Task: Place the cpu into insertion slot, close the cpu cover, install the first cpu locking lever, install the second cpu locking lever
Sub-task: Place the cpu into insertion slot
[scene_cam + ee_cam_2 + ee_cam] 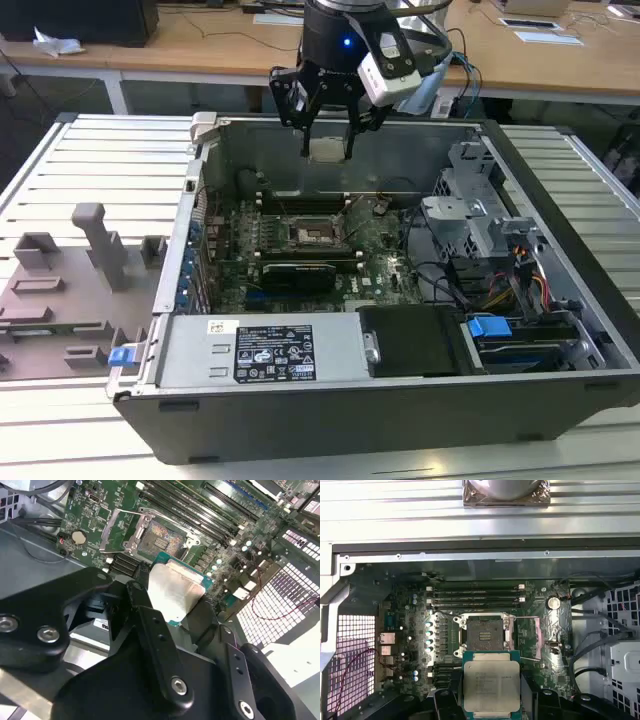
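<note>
Black fingers (pixel 142 605) fill the foreground of the second wrist view, and you can see that the gripper (pixel 328 143) is pinching the cpu (pixel 172 592) by two opposite edges. You have the chip in the air over the open computer case (pixel 350 425), near its far wall in the exterior view, well apart from the insertion slot (pixel 485 632) on the green motherboard (pixel 385 265) below it. By my reading you are early in the job: the chip is picked up and carried over the board, but none of the four named steps is done. The socket's dark contact field lies bare, so nothing is seated in it and nothing is folded over it. A thin silver locking lever (pixel 106 532) appears to stand lifted off the socket rim, which suggests it is not yet latched. I cannot tell for certain where the cpu cover sits. As for the chip's attitude, you hold it flat, silver top facing up toward the wrist and green underside toward the board. It looks close to square, so there is hardly a long axis. Its edges seem roughly parallel to the socket's rim in the first wrist view, one pair running along the memory slots (pixel 477 596).
</note>
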`<state>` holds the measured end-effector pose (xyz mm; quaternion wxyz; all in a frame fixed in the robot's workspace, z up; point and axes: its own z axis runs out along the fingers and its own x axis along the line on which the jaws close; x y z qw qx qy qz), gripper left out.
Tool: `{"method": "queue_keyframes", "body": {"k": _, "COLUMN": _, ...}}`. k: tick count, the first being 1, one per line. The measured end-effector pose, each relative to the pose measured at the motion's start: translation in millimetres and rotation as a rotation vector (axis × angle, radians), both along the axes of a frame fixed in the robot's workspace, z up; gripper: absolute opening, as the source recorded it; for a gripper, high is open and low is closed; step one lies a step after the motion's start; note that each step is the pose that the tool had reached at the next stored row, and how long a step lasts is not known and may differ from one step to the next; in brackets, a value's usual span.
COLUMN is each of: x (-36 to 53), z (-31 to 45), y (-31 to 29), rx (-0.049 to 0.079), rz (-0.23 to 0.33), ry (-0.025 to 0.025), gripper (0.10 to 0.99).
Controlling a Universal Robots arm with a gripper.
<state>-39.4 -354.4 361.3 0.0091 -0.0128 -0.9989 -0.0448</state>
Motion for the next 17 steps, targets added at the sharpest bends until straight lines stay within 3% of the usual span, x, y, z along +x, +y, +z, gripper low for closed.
{"method": "queue_keyframes", "body": {"k": 17, "x": 0.0, "z": -11.7, "y": 0.0, "rx": 0.0, "rz": 0.0, "ry": 0.0, "gripper": 0.545}}
